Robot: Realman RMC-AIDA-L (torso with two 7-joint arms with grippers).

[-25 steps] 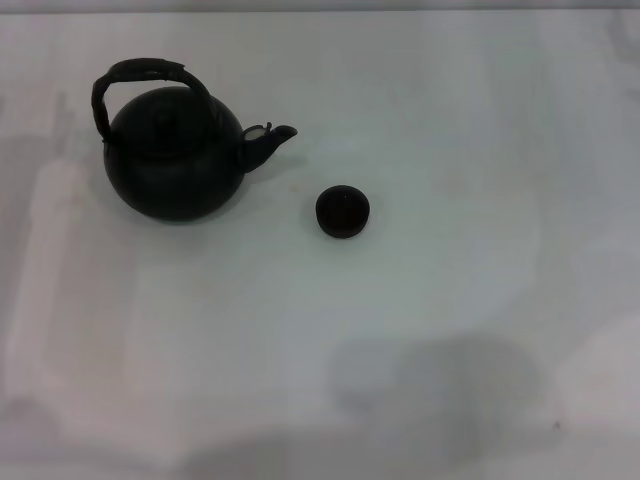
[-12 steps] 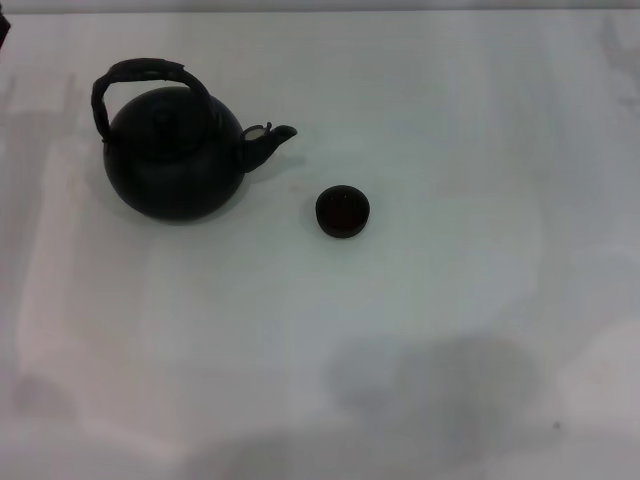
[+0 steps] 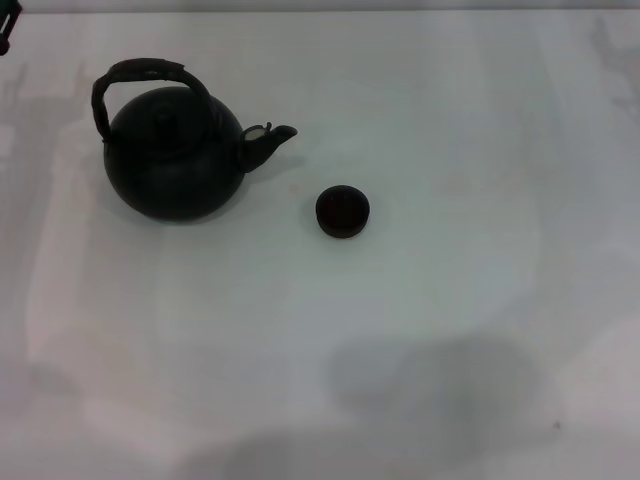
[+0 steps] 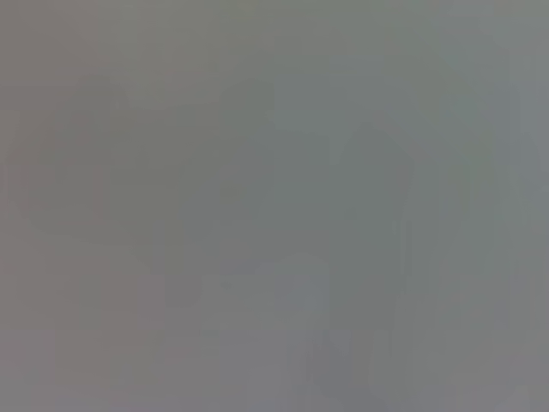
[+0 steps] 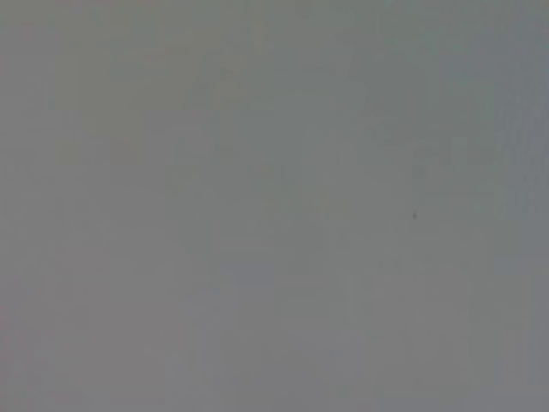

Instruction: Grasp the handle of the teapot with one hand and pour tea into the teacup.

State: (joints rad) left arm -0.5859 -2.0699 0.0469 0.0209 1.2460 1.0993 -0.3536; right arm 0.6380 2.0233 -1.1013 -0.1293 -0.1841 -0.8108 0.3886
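Your white table (image 3: pixel 450 330) carries the teapot (image 3: pixel 175 165), upright, handle (image 3: pixel 140 70) arched above, well clear of the left gripper (image 3: pixel 6 22) at the far-left corner; I cannot tell its fingers' spread. The teacup (image 3: pixel 343 211) sits just past the spout.

Matt black teapot (image 3: pixel 172 165), rough handle (image 3: pixel 140 72)

We see a white tabletop (image 3: pixel 420 340) filling the head view, with a soft grey shadow across its near part and a tiny dark speck near the near right corner. Both wrist views give us only plain grey surface.
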